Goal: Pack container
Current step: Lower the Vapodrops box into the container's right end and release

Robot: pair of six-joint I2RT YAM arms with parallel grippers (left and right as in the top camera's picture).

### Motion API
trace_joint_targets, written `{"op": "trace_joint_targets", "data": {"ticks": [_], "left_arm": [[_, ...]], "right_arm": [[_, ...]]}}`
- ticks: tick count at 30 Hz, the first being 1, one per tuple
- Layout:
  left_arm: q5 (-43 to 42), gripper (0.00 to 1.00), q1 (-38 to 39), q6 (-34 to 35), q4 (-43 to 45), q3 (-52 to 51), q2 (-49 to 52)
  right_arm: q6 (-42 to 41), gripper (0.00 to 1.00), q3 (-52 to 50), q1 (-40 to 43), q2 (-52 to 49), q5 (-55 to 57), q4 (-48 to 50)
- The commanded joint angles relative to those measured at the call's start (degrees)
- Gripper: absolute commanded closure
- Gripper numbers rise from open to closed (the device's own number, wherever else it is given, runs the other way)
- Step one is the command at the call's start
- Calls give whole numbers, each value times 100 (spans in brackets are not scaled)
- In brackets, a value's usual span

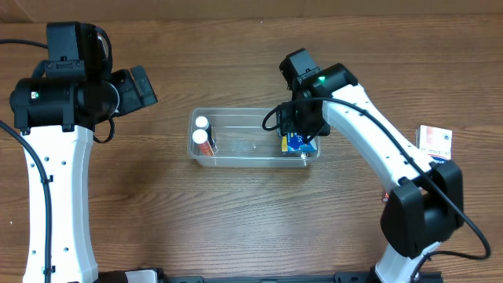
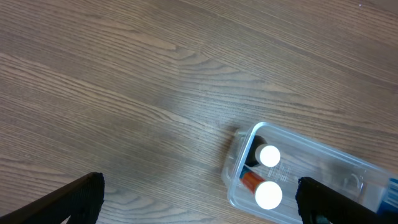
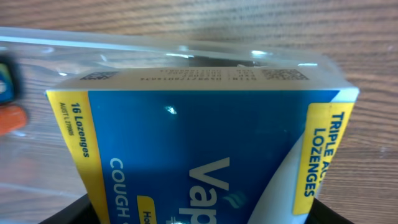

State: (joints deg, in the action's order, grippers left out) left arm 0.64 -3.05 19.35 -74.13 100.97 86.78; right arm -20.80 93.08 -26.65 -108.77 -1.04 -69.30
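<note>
The clear plastic container [image 1: 236, 157] lies mid-table. It holds two white-capped bottles [image 1: 203, 136] at its left end, which also show in the left wrist view [image 2: 268, 194]. My right gripper [image 1: 299, 136] is over the container's right end, opening around a blue and yellow lozenge box [image 3: 199, 155]. The box [image 1: 298, 143] is above the container walls [image 3: 186, 53]. My left gripper [image 2: 199, 202] is open and empty, up and to the left of the container [image 2: 311, 168].
A white and orange small box [image 1: 434, 141] lies at the right edge of the table beside the right arm. The left arm's base stands at the left side. Bare wood lies around the container.
</note>
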Motion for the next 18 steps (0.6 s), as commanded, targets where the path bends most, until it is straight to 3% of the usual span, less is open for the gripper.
{"op": "trace_joint_targets", "data": {"ticks": [1,7,9,10,18], "left_arm": [[-42,0,-4,-9,0,33,15],[-42,0,-2,-9,-7,33,15],[-44,0,-2,-9,-22,33,15],[-42,0,-2,-9,-24,33,15],[-42,0,-4,-9,-24,33,15]], "right_arm": [[-66,30,-13,-2,-155,57,2],[-44,26,-13,-2,-323,57,59],[-44,13,-13,-2,-323,59,61],[-44,0,-13,2,-323,63,66],[-4,0,264,15,94,874,188]]}}
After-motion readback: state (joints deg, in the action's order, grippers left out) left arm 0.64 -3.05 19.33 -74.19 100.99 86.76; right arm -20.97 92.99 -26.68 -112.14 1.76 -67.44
